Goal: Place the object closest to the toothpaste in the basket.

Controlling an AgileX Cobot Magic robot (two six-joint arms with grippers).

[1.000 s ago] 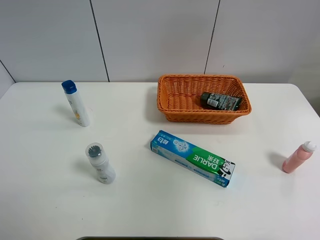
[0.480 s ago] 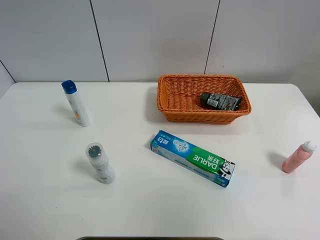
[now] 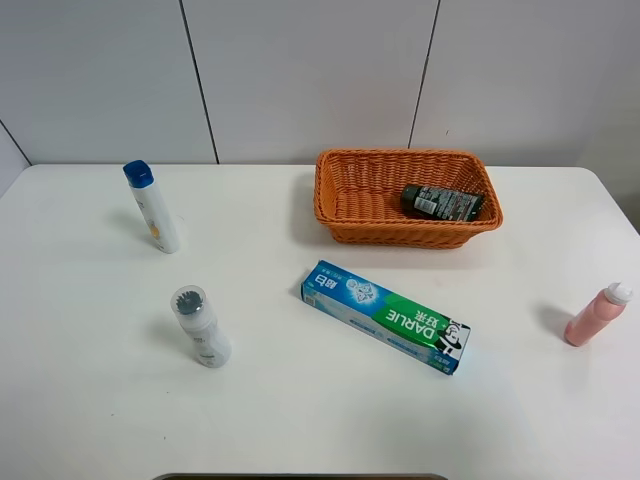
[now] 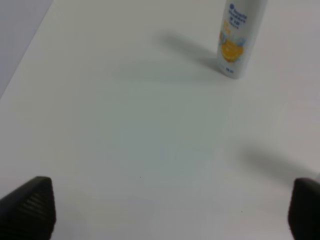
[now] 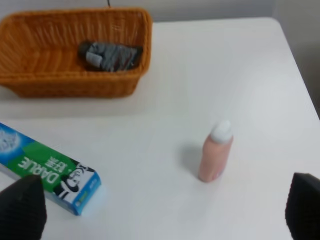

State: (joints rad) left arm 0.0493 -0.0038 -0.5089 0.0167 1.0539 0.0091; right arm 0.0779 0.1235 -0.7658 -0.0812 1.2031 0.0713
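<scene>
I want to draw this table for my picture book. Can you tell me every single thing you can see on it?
basket: one, orange, back middle of the table
dark tube: one, black, lying in the basket
toothpaste box: one, blue and green, middle
pink bottle: one, white cap, right edge
blue-capped bottle: one, white, back left
clear-capped bottle: one, white, front left
table: one, white
left gripper: black fingertips, open
right gripper: black fingertips, open

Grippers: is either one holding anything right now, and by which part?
Nothing is held. The left gripper and right gripper both stand open over bare table, fingertips apart with nothing between them.
</scene>
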